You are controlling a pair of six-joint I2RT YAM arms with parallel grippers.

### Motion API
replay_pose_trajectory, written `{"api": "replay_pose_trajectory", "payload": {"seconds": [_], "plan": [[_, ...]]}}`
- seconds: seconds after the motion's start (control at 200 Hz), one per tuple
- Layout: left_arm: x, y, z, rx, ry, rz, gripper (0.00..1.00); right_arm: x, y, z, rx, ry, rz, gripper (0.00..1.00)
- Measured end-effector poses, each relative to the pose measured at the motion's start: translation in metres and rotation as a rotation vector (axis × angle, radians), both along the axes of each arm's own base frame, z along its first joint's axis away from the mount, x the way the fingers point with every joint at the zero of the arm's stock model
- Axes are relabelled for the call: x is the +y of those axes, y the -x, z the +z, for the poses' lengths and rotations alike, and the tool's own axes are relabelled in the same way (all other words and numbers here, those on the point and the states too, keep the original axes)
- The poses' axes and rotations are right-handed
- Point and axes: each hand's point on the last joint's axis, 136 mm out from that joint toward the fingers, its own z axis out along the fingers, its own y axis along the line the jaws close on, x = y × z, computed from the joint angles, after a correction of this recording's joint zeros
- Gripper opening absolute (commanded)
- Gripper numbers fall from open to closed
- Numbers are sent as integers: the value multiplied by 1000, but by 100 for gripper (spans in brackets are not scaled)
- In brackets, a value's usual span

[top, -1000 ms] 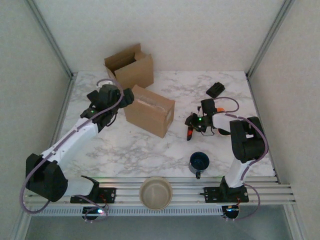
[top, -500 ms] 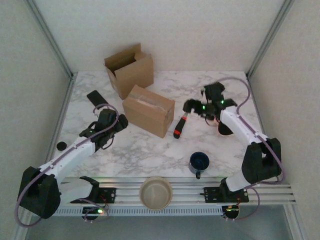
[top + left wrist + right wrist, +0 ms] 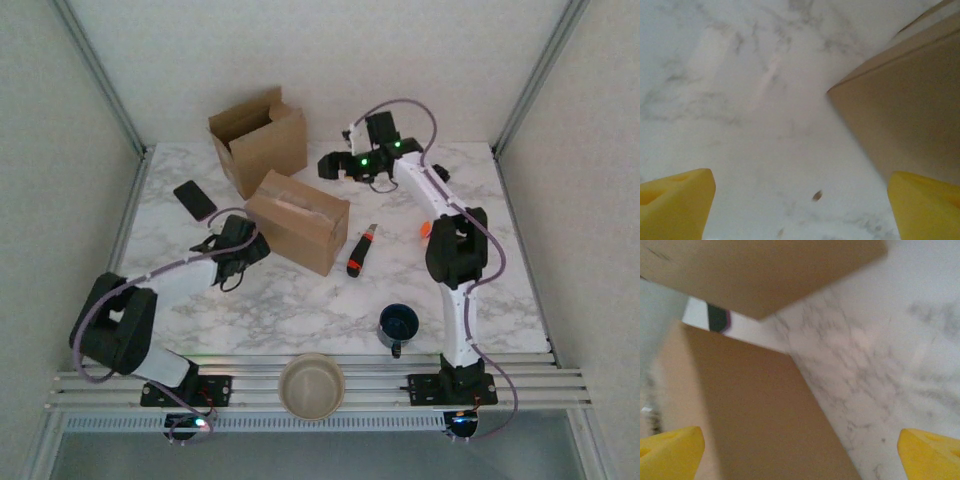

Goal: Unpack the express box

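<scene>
The express box [image 3: 298, 220] is a shut brown carton with tape along its top, standing mid-table. My left gripper [image 3: 248, 248] sits low at its left front side, open; in the left wrist view [image 3: 800, 210] the yellow fingertips [image 3: 675, 205] frame bare marble, with the box's corner [image 3: 900, 115] at the right. My right gripper [image 3: 328, 166] hangs open behind the box; from the right wrist [image 3: 800, 450] the box [image 3: 755, 420] lies under it. A red and black cutter [image 3: 360, 252] lies on the table right of the box.
An open cardboard box [image 3: 258, 135] stands at the back left, seen too from the right wrist [image 3: 755, 275]. A black phone [image 3: 195, 200] lies left of the boxes. A blue mug [image 3: 398, 325] and a beige bowl [image 3: 311, 385] sit near the front rail.
My right arm swung from the right side to the back, behind the box, its jaws opening; the cutter now lies on the table. My left gripper came down at the box's left front side.
</scene>
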Motion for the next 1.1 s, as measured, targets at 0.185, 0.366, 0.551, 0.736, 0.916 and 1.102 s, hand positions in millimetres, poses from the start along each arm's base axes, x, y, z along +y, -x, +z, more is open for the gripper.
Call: {"api": "replay_pose_trajectory", "payload": {"seconds": [0.185,0.366,0.551,0.736,0.916,1.102], "plan": [[9,-23,-5,-3,-26,34,90,7,32,-19,123,-101,-83,99],[25,-43,-4,-15,-51,62,91,22,88,-10,157,-157,-157,99],[40,-43,-7,10,-106,55,91,49,122,8,122,-184,-184,99],[41,-42,-7,16,-117,39,91,49,116,8,108,-176,-253,99],[40,-43,1,-3,-113,31,92,26,106,-5,79,-104,-383,99],[33,-48,10,-23,-87,9,93,-1,113,-21,77,0,-467,99]]}}
